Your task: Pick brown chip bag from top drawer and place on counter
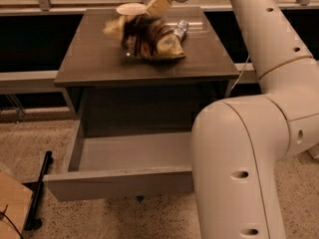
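Note:
The brown chip bag (149, 39) lies on the counter (94, 63) near its back middle, blurred, its cream ends to the left and right. My gripper (158, 5) is just above and behind the bag, open and holding nothing, its tan fingers clear of the bag. The top drawer (119, 183) stands pulled out below the counter, and the grey interior that shows holds nothing.
A small silver can (180, 30) lies right of the bag and a pale dish (130, 9) sits behind it. My large white arm (234, 158) fills the right side and covers the drawer's right end. A black bar (37, 193) and cardboard (12, 208) lie on the floor at left.

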`<state>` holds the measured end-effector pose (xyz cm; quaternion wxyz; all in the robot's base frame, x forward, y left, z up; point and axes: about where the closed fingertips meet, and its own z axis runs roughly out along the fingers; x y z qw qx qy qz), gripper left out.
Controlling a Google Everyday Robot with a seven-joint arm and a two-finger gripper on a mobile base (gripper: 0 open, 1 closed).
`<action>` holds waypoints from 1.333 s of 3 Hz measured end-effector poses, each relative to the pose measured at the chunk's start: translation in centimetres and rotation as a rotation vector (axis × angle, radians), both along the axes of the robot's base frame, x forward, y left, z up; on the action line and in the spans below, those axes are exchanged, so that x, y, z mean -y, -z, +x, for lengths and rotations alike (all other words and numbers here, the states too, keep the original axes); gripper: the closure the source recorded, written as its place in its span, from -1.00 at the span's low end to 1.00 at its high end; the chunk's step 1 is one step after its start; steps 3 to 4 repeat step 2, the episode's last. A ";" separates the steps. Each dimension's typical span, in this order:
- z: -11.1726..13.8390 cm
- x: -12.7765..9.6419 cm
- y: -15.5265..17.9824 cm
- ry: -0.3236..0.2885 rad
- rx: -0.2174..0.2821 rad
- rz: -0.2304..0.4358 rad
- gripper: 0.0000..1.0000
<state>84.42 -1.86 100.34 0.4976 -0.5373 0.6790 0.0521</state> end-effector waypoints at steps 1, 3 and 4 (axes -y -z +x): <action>0.1 -0.2 0.3 -0.003 -0.004 0.000 -1.00; 0.1 -0.2 0.3 -0.003 -0.004 0.000 -1.00; 0.1 -0.2 0.3 -0.003 -0.004 0.000 -1.00</action>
